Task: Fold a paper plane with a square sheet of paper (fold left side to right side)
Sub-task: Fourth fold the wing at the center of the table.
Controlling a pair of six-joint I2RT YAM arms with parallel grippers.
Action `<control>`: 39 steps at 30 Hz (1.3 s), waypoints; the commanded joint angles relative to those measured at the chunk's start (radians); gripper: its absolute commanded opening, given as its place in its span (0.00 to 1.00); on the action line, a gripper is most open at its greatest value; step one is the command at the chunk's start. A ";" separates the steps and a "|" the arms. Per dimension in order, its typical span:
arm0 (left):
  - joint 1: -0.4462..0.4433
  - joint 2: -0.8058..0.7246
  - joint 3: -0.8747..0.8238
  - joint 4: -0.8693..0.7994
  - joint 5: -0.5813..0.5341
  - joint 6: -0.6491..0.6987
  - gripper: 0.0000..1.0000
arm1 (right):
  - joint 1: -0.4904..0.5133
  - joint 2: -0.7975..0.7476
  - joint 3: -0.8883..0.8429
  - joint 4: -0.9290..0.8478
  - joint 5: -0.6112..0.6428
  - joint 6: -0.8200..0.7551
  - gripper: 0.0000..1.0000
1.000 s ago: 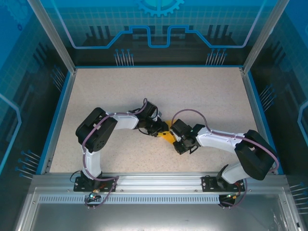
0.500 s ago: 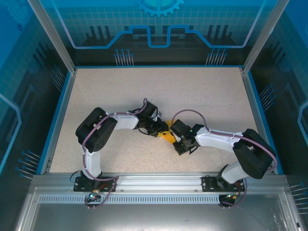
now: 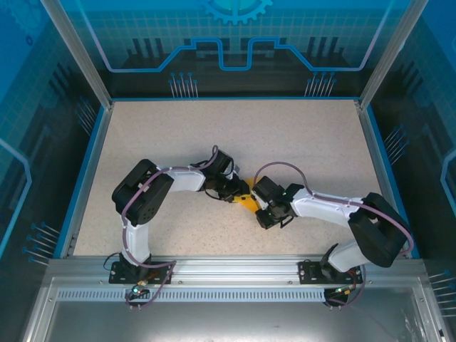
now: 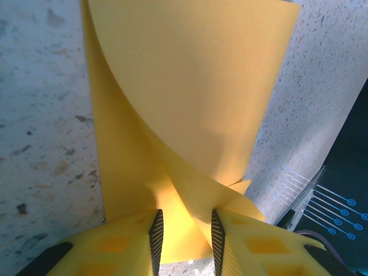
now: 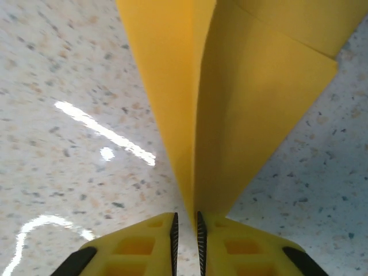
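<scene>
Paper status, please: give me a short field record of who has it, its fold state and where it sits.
paper: orange-yellow, partly folded, one flap curling up
location: middle of the speckled table, between the two arms' tips
right gripper: part open at a creased edge of the paper
left gripper: paper fills the gap between its fingers; pinch not confirmable
fold: not flat yet

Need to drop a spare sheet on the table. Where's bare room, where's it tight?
Free: the whole far half of the table, between the back rim and the arms; also a narrow near strip between the two arm bases. Crowded: the middle, where the left gripper and right gripper meet on the orange paper.
</scene>
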 commanded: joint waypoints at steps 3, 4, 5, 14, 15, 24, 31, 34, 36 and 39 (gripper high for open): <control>-0.002 0.015 0.009 -0.036 -0.035 0.015 0.32 | -0.058 -0.090 -0.013 0.073 -0.156 -0.032 0.30; -0.003 0.015 0.009 -0.035 -0.033 0.016 0.32 | -0.078 -0.091 -0.017 0.095 -0.192 -0.032 0.32; -0.002 0.015 0.007 -0.036 -0.034 0.016 0.32 | -0.094 -0.087 -0.019 0.115 -0.226 -0.031 0.34; -0.003 0.015 0.012 -0.038 -0.033 0.017 0.32 | -0.261 0.050 0.001 0.312 -0.453 0.004 0.38; -0.002 0.015 0.011 -0.038 -0.031 0.017 0.32 | -0.271 0.061 0.006 0.319 -0.458 0.005 0.38; -0.002 0.016 0.013 -0.037 -0.030 0.016 0.32 | -0.307 0.137 0.020 0.354 -0.497 0.002 0.33; -0.002 0.016 0.014 -0.037 -0.031 0.016 0.32 | -0.320 0.146 0.012 0.360 -0.478 0.003 0.16; -0.002 0.015 0.013 -0.038 -0.032 0.017 0.32 | -0.339 0.131 -0.001 0.362 -0.486 0.002 0.06; -0.003 0.015 0.012 -0.038 -0.033 0.017 0.32 | -0.354 0.123 -0.018 0.378 -0.521 0.007 0.00; -0.002 0.014 0.010 -0.038 -0.033 0.018 0.32 | -0.379 0.121 -0.036 0.393 -0.571 0.012 0.00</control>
